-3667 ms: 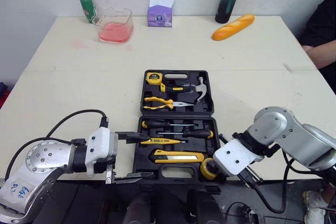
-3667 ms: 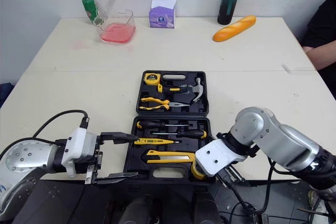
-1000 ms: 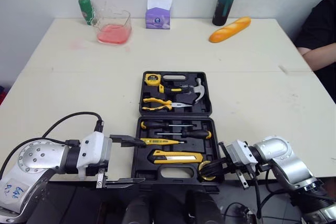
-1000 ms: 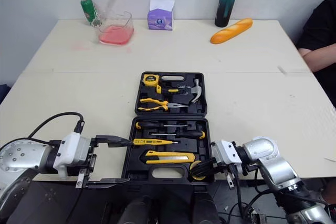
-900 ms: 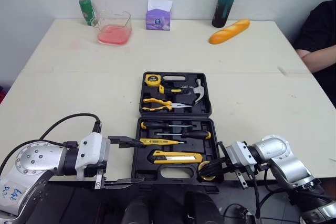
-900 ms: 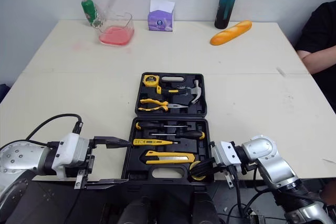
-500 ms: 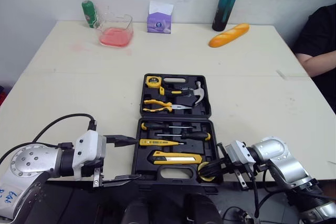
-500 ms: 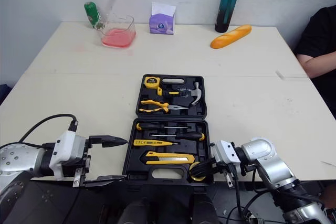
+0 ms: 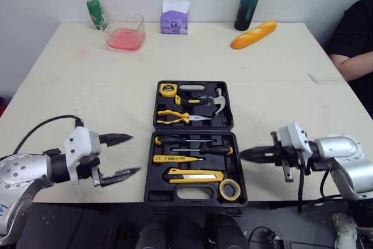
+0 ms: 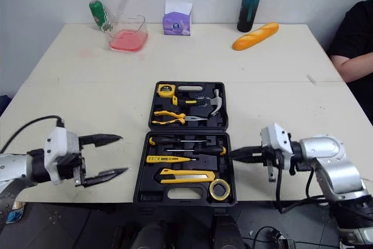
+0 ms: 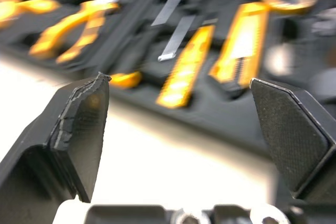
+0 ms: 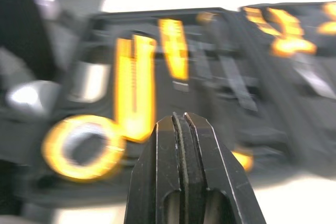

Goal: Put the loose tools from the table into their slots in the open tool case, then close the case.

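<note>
The open tool case (image 9: 194, 130) lay at the bench's (image 9: 87, 103) near centre, tools (image 9: 192, 175) seemingly all slotted. The left end effector (image 9: 134, 154) gaped to its left; the right end effector (image 9: 245, 154), pinched closed, pointed at its right edge. Closing well likely meant lifting the far half (image 9: 193, 84) evenly.

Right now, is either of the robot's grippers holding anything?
Nothing is held: the left gripper is open, the right gripper shut on nothing.
</note>
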`<control>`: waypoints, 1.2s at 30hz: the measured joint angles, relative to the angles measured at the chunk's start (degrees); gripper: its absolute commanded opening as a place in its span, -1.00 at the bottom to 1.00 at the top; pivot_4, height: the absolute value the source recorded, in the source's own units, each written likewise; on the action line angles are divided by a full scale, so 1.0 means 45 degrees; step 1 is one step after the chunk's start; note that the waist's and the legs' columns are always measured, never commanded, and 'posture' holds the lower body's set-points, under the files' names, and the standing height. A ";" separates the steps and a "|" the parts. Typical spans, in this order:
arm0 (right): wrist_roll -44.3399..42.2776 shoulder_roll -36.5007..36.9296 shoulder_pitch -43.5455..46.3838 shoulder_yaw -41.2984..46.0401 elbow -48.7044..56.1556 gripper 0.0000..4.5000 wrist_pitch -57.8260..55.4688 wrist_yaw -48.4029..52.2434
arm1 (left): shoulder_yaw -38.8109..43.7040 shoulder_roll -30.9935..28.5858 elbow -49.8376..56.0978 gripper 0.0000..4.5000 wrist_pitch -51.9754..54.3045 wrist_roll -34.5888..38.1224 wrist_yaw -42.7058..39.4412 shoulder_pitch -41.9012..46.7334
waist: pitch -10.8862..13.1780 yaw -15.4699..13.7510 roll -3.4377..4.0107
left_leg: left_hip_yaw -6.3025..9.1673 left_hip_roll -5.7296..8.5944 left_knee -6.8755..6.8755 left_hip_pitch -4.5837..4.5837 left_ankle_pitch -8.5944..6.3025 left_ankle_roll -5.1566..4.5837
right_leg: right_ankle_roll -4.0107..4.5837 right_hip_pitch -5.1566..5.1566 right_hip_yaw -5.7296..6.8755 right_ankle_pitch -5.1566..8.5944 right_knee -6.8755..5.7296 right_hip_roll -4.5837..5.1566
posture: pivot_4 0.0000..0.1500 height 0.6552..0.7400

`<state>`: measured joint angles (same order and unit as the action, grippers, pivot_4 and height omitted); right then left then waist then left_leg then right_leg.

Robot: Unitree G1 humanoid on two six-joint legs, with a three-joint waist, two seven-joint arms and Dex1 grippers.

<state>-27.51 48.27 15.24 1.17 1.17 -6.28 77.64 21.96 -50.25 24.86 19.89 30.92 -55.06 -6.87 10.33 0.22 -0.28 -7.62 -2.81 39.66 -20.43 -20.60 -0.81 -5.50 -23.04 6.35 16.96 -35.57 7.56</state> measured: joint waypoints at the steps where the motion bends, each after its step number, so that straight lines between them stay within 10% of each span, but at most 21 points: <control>1: 0.0259 0.0070 0.0191 0.0122 -0.0357 -1.00 0.0020 -0.0247 | 0.0058 0.0049 -0.0377 0.88 -0.0224 -0.0253 0.0143 0.0094 | 0.0000 0.0000 0.0001 | -0.0024 0.0003 -0.0008 -0.0002 0.0001 -0.0005 | -0.0002 -0.0018 -0.0007 -0.0001 -0.0003 0.0001 | 1.00 1.00; 11: 0.2560 -0.0433 0.1693 0.0052 -0.3143 -1.00 0.0842 -0.2189 | -0.1301 0.1062 -0.2639 -0.96 0.0199 -0.1469 0.1742 0.2212 | 0.0001 0.0010 -0.0004 | -0.0140 0.0021 -0.0010 -0.0051 0.0021 -0.0045 | -0.0051 -0.0119 -0.0052 -0.0028 -0.0021 -0.0025 | 1.00 1.00; 36: 0.3854 -0.2883 0.2424 -0.1314 -0.3412 -1.00 -0.0529 -0.3937 | -0.4930 0.3786 -0.4183 -0.96 0.1664 -0.3578 0.3708 0.4878 | 0.0000 0.0209 -0.0015 | -0.0164 0.0028 -0.0006 -0.0065 0.0036 -0.0070 | -0.0089 -0.0134 -0.0068 -0.0049 -0.0064 -0.0025 | 1.00 1.00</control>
<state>-10.17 35.29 26.15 -4.75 -14.18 -8.66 59.92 -0.23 -33.21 6.03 27.38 14.82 -38.37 15.08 10.33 1.16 -0.35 -8.36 -2.69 39.63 -20.72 -20.44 -1.13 -5.90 -23.65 6.04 16.74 -35.86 7.45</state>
